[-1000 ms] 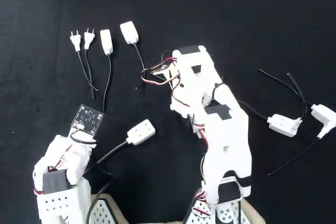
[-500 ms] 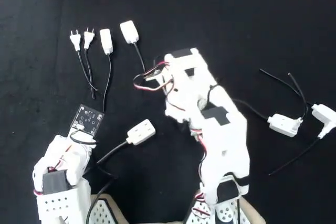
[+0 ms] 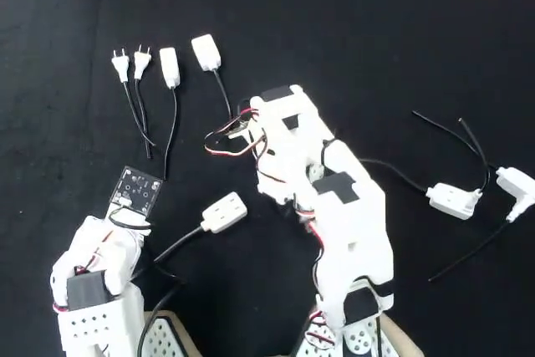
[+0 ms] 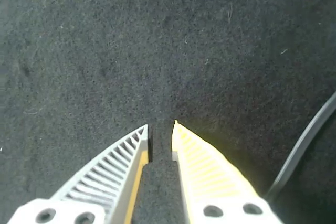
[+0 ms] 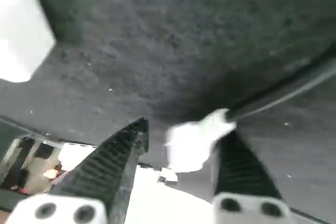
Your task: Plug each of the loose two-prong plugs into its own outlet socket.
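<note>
Two loose two-prong plugs (image 3: 122, 63) (image 3: 142, 60) lie at the far left of the black table, next to two white outlet sockets (image 3: 169, 65) (image 3: 205, 51). A third socket (image 3: 224, 211) lies near the front, between the arms. My right gripper (image 5: 184, 129) is closing on a small white plug (image 5: 193, 141), with its black cable (image 5: 283, 87) trailing away. The right arm (image 3: 313, 181) stands mid-table. My left gripper (image 4: 161, 127) is shut on nothing, low over bare cloth at the front left.
A white socket block (image 3: 451, 200) and a white angled plug (image 3: 516, 186) lie at the right with loose black cables (image 3: 456, 135). A blurred white block (image 5: 21, 30) is near my right gripper. A black cable (image 4: 299, 150) runs beside my left gripper.
The right arm has shifted slightly leftwards over the table's middle. The left arm has stayed put, and the plugs and sockets on the table have not moved.
</note>
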Available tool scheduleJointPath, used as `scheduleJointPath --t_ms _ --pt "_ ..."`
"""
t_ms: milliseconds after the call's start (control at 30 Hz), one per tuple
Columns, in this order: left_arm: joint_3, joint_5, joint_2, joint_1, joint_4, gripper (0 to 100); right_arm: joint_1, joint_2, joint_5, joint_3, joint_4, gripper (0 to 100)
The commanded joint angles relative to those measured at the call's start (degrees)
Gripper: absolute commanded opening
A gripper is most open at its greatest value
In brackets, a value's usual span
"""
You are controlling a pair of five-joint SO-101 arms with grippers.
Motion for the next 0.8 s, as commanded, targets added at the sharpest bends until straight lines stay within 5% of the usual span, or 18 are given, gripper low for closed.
scheduleJointPath --t_ms 0,333,567,767 --pt "-0.22 -0.44 0.0 -0.48 0.44 9 -1.41 1.8 -1.41 2.07 1.76 1.2" --pt "-0.22 -0.44 0.0 -0.31 0.44 9 -1.32 -1.54 -3.34 2.07 1.85 1.2" --pt "-0.22 -0.44 0.0 -0.31 0.35 9 -1.58 -19.74 -4.31 4.79 1.49 1.2" --pt "-0.22 -0.44 0.0 -0.31 0.44 9 -1.49 -38.2 -4.57 14.73 -8.79 1.2"
